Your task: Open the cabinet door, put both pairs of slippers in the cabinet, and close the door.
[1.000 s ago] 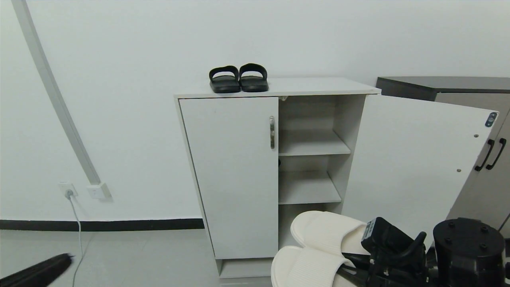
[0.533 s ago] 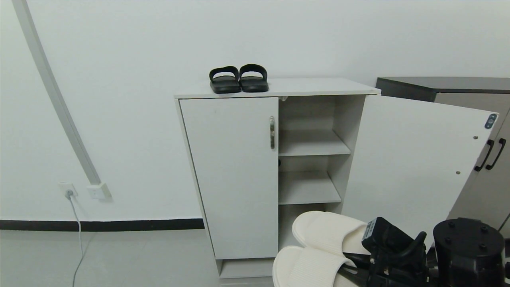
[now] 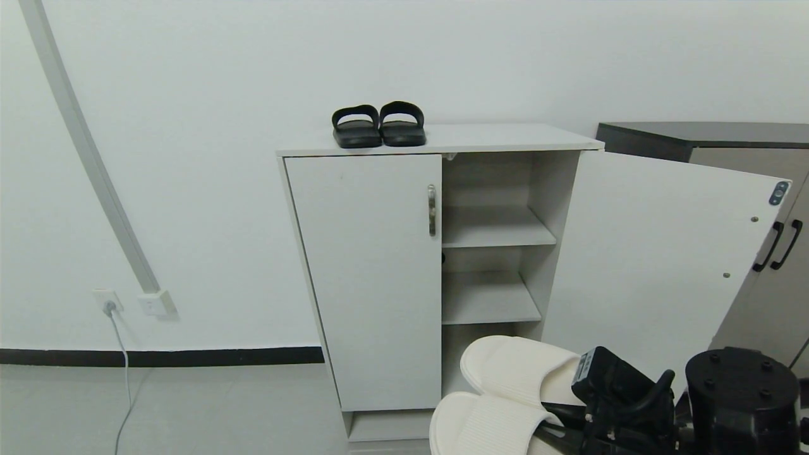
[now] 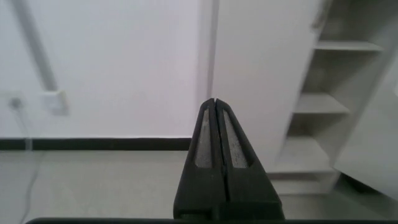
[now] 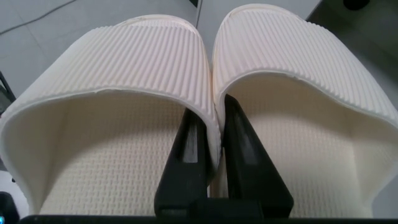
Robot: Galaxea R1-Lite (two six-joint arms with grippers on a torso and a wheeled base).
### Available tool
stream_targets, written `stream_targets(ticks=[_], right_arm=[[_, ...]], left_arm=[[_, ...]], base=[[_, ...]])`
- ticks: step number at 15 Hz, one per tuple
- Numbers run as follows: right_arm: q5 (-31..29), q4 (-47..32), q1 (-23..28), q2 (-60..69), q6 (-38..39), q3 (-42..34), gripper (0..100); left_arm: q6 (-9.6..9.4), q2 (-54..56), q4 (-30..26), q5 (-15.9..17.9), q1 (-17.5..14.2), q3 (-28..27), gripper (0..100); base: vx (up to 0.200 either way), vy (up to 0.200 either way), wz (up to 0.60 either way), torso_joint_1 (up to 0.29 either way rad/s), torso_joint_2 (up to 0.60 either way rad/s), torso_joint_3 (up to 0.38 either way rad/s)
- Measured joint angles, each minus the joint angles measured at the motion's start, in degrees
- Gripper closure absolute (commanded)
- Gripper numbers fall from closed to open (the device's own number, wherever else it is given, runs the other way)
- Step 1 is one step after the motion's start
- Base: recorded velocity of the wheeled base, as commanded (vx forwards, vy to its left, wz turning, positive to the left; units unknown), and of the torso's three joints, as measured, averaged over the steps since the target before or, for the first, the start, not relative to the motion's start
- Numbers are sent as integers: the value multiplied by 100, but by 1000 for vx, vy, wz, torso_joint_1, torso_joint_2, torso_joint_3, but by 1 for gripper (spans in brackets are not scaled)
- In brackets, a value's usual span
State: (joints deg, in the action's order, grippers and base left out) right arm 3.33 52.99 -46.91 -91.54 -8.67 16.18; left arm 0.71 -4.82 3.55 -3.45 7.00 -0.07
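A pair of white ribbed slippers (image 3: 505, 385) hangs low in front of the cabinet's open right half, held side by side. My right gripper (image 5: 211, 134) is shut on their two touching inner edges. The white cabinet (image 3: 379, 278) has its right door (image 3: 657, 259) swung wide open, showing bare shelves (image 3: 493, 229); its left door is closed. A pair of black slippers (image 3: 378, 125) rests on the cabinet top, toward its left side. My left gripper (image 4: 215, 124) is shut on nothing, hanging above the floor left of the cabinet.
A dark grey cabinet (image 3: 752, 189) with black handles stands right of the open door, close behind it. A wall socket with a cable (image 3: 109, 309) sits low on the left wall. Grey floor (image 3: 158, 411) lies open to the left of the white cabinet.
The left arm, visible at the lower left corner one second ago, has left the head view. The white slippers shifted only slightly in the right gripper.
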Motion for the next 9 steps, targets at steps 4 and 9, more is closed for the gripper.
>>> stream_targets(ticks=[4, 9], right_arm=[[-57, -1, -9, 0, -2, -4, 100], [-222, -11, -9, -77, 9, 72, 100]], left_arm=[[-78, 102, -300, -312, -408, 2, 100], [-335, 435, -386, 634, -690, -4, 100]], base=[[0, 0, 0, 0, 0, 0], [0, 0, 0, 0, 0, 0]])
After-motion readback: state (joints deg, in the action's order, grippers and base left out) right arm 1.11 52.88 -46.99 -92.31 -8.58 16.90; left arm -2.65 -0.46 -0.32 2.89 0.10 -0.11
